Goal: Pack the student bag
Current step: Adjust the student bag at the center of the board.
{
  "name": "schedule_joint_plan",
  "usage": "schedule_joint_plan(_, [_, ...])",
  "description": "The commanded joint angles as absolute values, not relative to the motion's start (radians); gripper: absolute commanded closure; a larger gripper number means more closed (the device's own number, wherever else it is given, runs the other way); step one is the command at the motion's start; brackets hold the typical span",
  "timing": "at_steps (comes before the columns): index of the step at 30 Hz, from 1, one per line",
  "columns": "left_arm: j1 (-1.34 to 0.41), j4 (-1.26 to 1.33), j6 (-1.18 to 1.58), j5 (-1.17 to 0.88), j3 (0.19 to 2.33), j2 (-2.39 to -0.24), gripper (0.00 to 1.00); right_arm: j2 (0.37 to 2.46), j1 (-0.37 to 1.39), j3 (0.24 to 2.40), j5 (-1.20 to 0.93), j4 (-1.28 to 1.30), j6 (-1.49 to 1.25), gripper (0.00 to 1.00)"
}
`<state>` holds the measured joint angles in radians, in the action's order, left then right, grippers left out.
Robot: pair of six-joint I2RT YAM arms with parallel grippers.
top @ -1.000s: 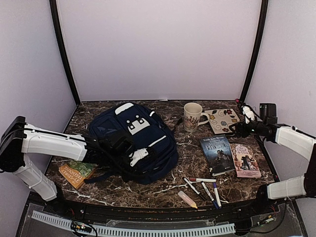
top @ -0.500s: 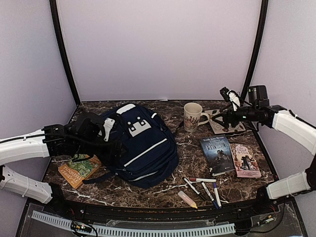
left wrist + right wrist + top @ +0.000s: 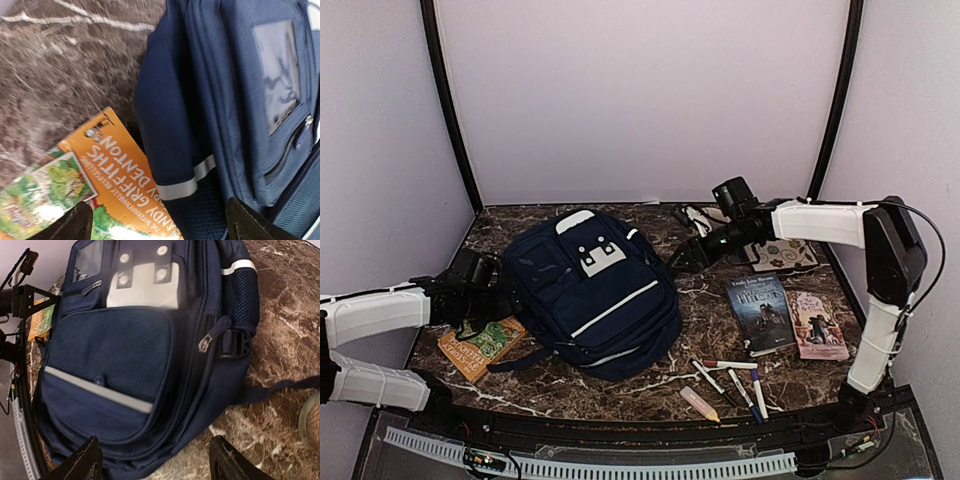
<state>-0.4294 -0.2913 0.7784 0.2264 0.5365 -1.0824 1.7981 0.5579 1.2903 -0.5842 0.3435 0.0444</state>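
Note:
The student bag (image 3: 600, 295) is a navy backpack lying flat on the marble table, front up, with its zippers looking closed. In the right wrist view the student bag (image 3: 125, 355) fills the frame and a zip pull (image 3: 205, 343) hangs on its side. My left gripper (image 3: 488, 292) is open at the bag's left edge, above an orange book (image 3: 480, 345). In the left wrist view the left gripper (image 3: 157, 227) straddles the student bag's (image 3: 225, 100) side pocket and the orange book (image 3: 107, 175), holding nothing. My right gripper (image 3: 692, 254) is open and empty just off the bag's right side. Seen from the wrist, the right gripper (image 3: 154, 465) hovers over the bag's edge.
Two books (image 3: 760, 312) (image 3: 817, 325) lie right of the bag. Several markers (image 3: 730, 380) lie near the front edge. A patterned notebook (image 3: 782, 252) sits at the back right, partly under the right arm. A mug's rim (image 3: 311, 422) shows beside a bag strap (image 3: 280, 387).
My left gripper has opened and pulled back from the top of the bag to its left edge. The right arm has swung left from the far right corner to the bag's right side.

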Motion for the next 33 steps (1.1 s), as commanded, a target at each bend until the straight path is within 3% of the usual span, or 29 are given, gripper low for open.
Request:
schedule_joint_plan(1, [-0.393, -0.053, 0.757, 0.126, 0.496, -1.161, 0.05, 1.932, 0.6, 1.42, -0.499, 0.39, -0.051, 0.26])
schedule_joint_plan(18, [-0.384, 0.129, 0.637, -0.111, 0.807, -1.678, 0.21, 1.964, 0.65, 1.332, -0.573, 0.418, 0.042, 0.3])
schedule_joint_plan(24, [-0.382, 0.04, 0.572, 0.005, 0.798, -1.547, 0.21, 1.919, 0.664, 1.393, -0.61, 0.529, 0.064, 0.31])
schedule_joint_plan(33, [-0.383, -0.167, 0.479, 0.029, 0.789, -1.264, 0.23, 1.687, 0.658, 1.382, -0.408, 0.62, 0.219, 0.28])
